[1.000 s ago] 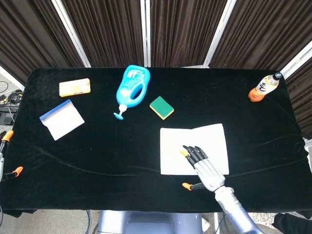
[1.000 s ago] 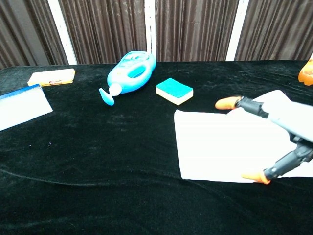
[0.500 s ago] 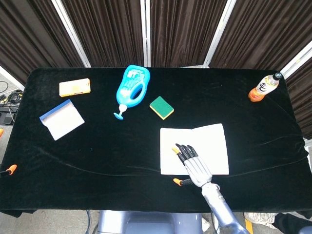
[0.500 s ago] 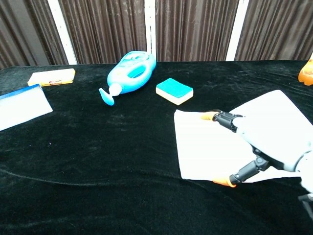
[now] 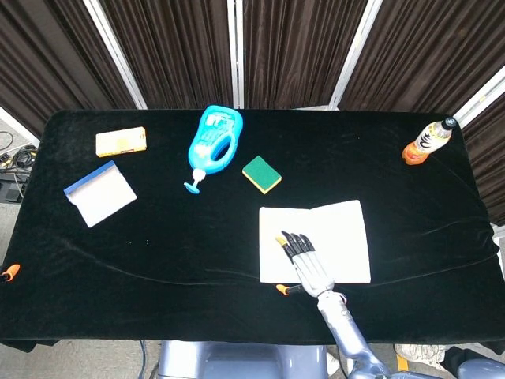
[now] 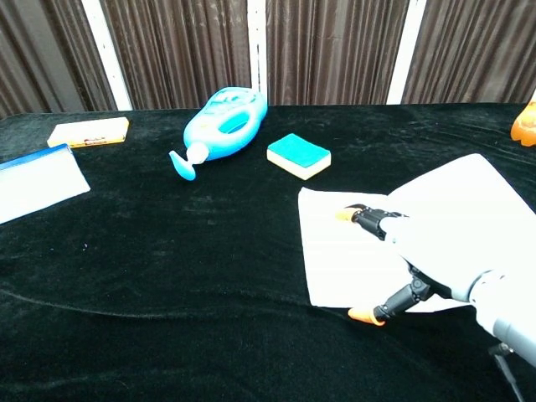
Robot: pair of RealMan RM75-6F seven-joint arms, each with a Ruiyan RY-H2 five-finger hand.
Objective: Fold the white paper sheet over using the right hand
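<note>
The white paper sheet [image 5: 341,234] [image 6: 333,251] lies flat on the black table, right of centre near the front edge, with a faint crease down its middle. My right hand [image 5: 306,260] [image 6: 440,264] rests palm down over the sheet's near left part, holding nothing. Its fingers [image 6: 368,220] are stretched out on the paper. The thumb's orange tip [image 5: 281,290] sits on the cloth just off the near edge. Of my left hand [image 5: 7,273] only an orange fingertip shows at the far left edge of the head view.
A blue detergent bottle [image 5: 215,146] [image 6: 222,126] lies at the back centre, with a green sponge [image 5: 261,174] [image 6: 298,156] just behind the sheet. A yellow block [image 5: 121,141] and a blue-edged white pad [image 5: 100,193] lie at the left. An orange bottle [image 5: 426,142] stands back right.
My right hand has slid left across the sheet and come down lower onto it. My left hand has withdrawn almost out of the left side of the head view.
</note>
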